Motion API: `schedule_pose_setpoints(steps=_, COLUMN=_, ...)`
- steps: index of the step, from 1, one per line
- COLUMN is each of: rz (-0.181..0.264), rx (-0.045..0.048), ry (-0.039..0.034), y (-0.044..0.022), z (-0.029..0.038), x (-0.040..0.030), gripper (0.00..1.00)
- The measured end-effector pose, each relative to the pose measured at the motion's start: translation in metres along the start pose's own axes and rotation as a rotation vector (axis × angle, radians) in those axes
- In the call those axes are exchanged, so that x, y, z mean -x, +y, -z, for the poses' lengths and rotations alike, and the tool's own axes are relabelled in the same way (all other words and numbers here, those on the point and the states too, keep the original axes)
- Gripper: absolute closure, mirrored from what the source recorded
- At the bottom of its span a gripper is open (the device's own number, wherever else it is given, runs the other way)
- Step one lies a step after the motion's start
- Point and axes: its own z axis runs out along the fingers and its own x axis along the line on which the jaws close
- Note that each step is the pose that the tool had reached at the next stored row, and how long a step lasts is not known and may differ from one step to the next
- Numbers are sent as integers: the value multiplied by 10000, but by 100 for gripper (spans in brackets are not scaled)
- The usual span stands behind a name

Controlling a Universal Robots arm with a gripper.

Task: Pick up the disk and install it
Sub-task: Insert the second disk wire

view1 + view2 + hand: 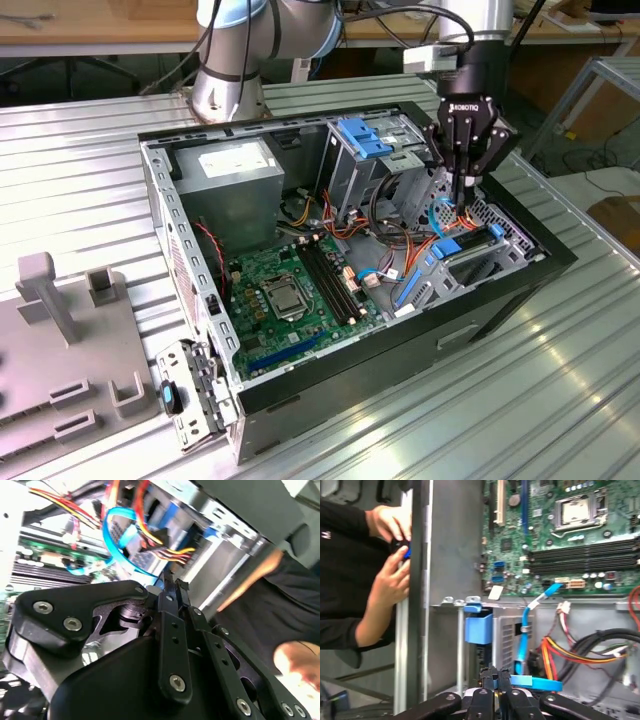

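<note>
Reaching down into the open black computer case point(480, 305), the black two-fingered gripper point(462, 197) hangs over the drive corner at the exterior view's right; its fingers point(169, 630) are drawn together into a narrow point, and whether anything is pinched between them cannot be told; the fingertips sit just above a blue flat data cable point(535, 682) and a bundle of red, yellow and black power wires point(567, 652) that crowd the space beneath. The disk, with its dark body and blue plastic bracket point(460, 245), appears to lie low in the bay just below the gripper, partly hidden by cables. Around it stand the green motherboard point(290, 285), the large grey power-supply box with a white sticker point(235, 175) and the silver drive cage with a blue latch point(365, 140); outside the case, on the ribbed metal table point(80, 150), lies a grey moulded fixture point(60, 350). The first wrist view adds a person's hands point(395, 575) at the case's outer wall, holding a small dark and blue part; the second wrist view shows a black sleeve point(280, 615).
</note>
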Motion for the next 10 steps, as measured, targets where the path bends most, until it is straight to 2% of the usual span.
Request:
schedule_pose_setpoints(steps=3, rz=24, rx=-12, ry=-579, y=6, z=-7, x=-13, gripper=84)
schedule_pose_setpoints(steps=4, rz=28, rx=-15, ry=-700, y=7, z=-4, x=-24, gripper=84)
schedule_pose_setpoints(steps=7, rz=19, rx=-31, ry=-708, y=12, z=35, x=-50, gripper=84)
schedule_pose_setpoints(steps=9, rz=-5, rx=-73, ry=-710, y=16, z=107, x=-97, gripper=84)
schedule_pose_setpoints(steps=10, rz=-11, rx=-86, ry=-751, y=18, z=121, x=-112, gripper=84)
